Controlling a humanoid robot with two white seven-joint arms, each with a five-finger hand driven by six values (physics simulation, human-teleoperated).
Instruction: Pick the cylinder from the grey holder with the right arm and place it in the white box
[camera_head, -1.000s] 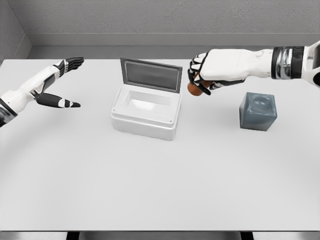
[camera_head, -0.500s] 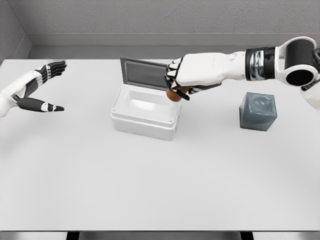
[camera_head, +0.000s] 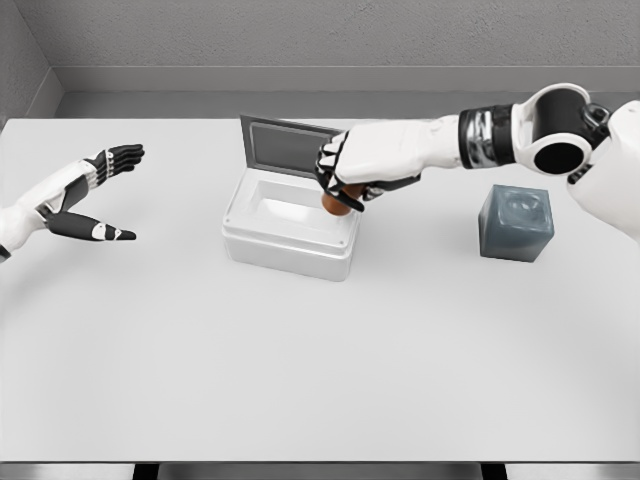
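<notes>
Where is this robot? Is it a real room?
Probably a computer-made test room, not a real one: a plain white table, bare grey walls, and only a white box and grey holder.

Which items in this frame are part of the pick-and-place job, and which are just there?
Part of the job:
- right hand, curled around the cylinder
- cylinder, orange-brown, over the box
- white box, lid up
- grey holder, now vacant

Just there:
- left hand, open, far left
- table

One camera sits up on the robot's head. It looks down and forward over the table (camera_head: 300, 380), from fairly near. The far wall (camera_head: 330, 35) shows beyond the fingers (camera_head: 330, 165).
</notes>
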